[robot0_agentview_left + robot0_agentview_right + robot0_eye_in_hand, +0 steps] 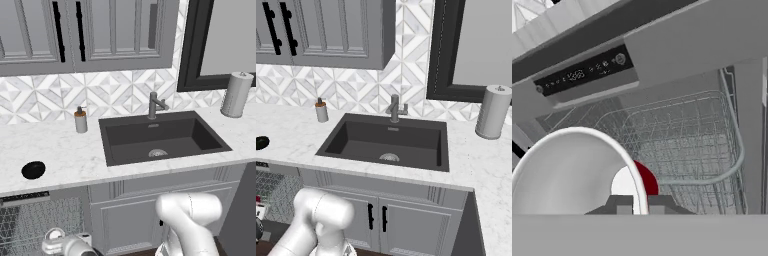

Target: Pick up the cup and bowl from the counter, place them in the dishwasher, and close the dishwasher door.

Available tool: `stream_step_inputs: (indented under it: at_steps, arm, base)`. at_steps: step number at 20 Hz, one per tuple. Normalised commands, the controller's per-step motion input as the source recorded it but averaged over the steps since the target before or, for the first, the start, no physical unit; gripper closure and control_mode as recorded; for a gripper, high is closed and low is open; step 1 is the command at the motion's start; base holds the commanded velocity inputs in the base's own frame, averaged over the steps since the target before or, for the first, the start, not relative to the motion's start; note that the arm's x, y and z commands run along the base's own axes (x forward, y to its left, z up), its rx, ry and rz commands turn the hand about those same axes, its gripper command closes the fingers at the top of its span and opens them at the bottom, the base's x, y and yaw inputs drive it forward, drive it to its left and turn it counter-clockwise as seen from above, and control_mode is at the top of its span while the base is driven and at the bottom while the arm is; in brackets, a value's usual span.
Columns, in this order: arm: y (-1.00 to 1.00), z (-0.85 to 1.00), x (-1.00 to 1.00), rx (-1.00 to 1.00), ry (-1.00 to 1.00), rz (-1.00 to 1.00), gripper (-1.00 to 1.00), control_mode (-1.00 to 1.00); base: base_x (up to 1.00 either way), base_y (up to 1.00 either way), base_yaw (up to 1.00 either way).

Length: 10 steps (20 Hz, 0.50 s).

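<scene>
- While our gripper (640,204) hangs low in front of the grey built-in dishwasher (677,145), its two dark fingertips (619,204) are pinched together on the whitish rim of the small red cup (582,170) — the rim passes right between them in the hand view.
- We see the cup close up and tilted, its pale inside open toward the hand camera and a sliver of red wall (646,180) showing behind the rim.
- Beyond the cup lies the grey wire rack (682,135), and above it the black control strip with small white markings (582,75).
- From the left base view we find the small glossy black bowl (33,170) resting on the white marble counter (65,150), near its front edge, well left of the dark rectangular sink (160,137) and above the open dishwasher.
- On the same counter we note the pale grey soap dispenser with a brown pump (80,120) by the backsplash, and a grey paper-towel roll (236,94) standing upright to the right of the sink.
- We see our white arm (192,220) bending down from the lower right of that view — its wrist reaches low to the rack.
</scene>
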Motion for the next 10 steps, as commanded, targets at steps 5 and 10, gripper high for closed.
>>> stream_step_inputs:
  at_steps: [5,10]
  arm:
    - [0.00,0.05,-0.06,0.00,-0.21,0.00,1.00,-1.00]
    - [0.00,0.00,0.55,0.00,0.07,0.01,1.00,-1.00]
  base:
    - [0.00,0.00,0.00]
    - [0.00,0.00,0.00]
